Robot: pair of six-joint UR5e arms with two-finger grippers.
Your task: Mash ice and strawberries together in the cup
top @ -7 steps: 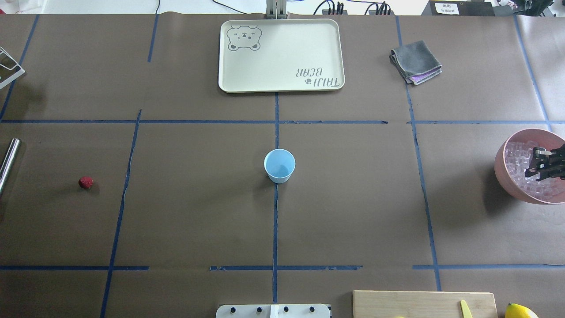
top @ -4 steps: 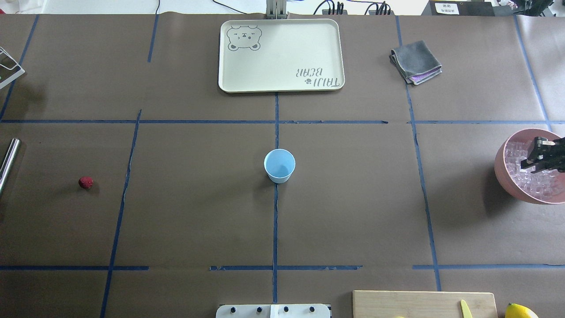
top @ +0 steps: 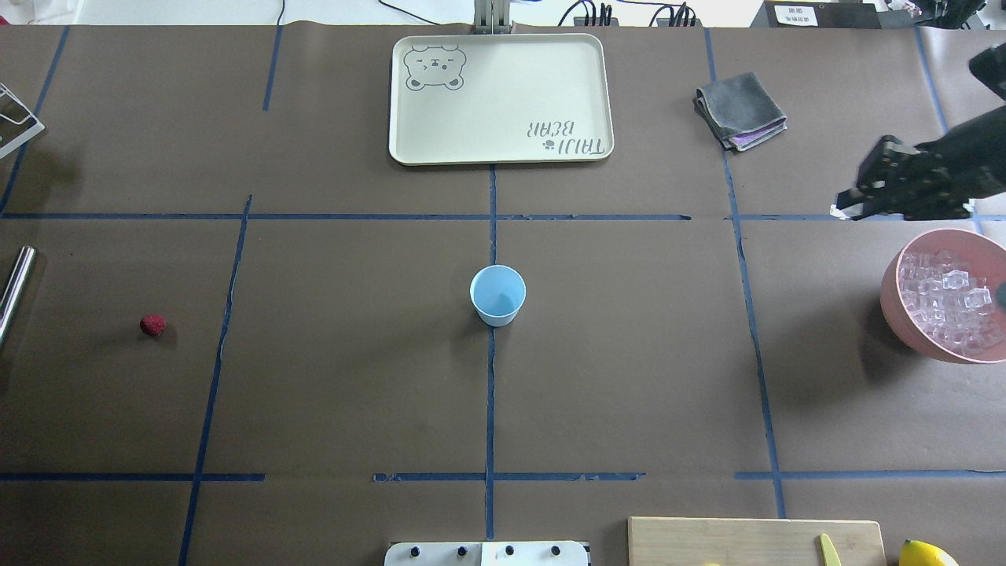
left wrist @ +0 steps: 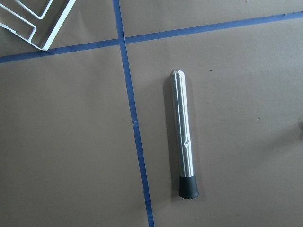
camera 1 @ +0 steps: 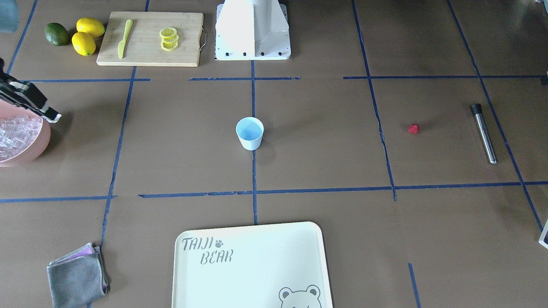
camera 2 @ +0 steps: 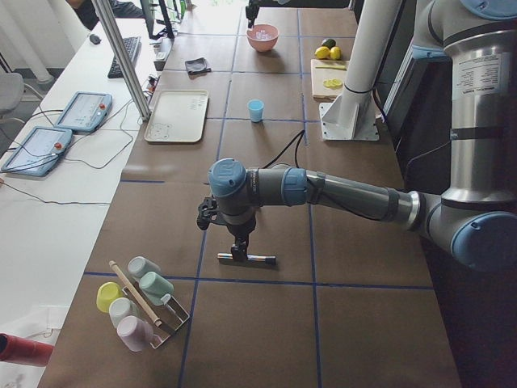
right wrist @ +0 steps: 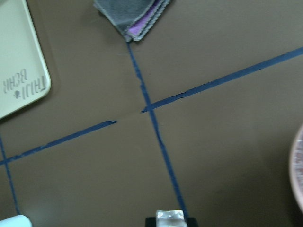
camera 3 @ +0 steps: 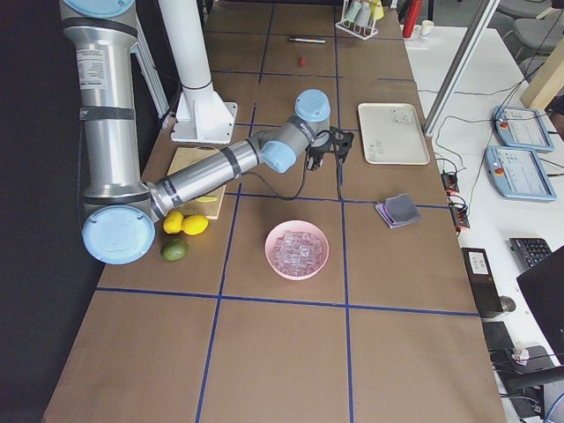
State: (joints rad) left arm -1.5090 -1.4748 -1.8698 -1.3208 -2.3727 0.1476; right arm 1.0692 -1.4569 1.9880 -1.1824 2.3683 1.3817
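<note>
The light-blue cup (top: 497,295) stands upright and empty at the middle of the tabletop (top: 629,377). The small red strawberry (top: 153,325) lies alone, well off toward the robot's left. The ice (top: 947,303) is heaped, clear and glassy, in the pink bowl (top: 890,303). A single ice cube (right wrist: 169,217) is pinched in the right end effector (top: 847,206), up off the tabletop beside the bowl.

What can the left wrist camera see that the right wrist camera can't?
Only the left wrist camera shows the shiny steel rod with a black tip lying flat, and a corner of the white wire rack. Only the right wrist camera shows a small clear ice cube pinched between the right arm's fingers, the folded grey cloth, a corner of the cream tray and the pink bowl's rim. Both show brown table paper crossed by blue tape lines.
</note>
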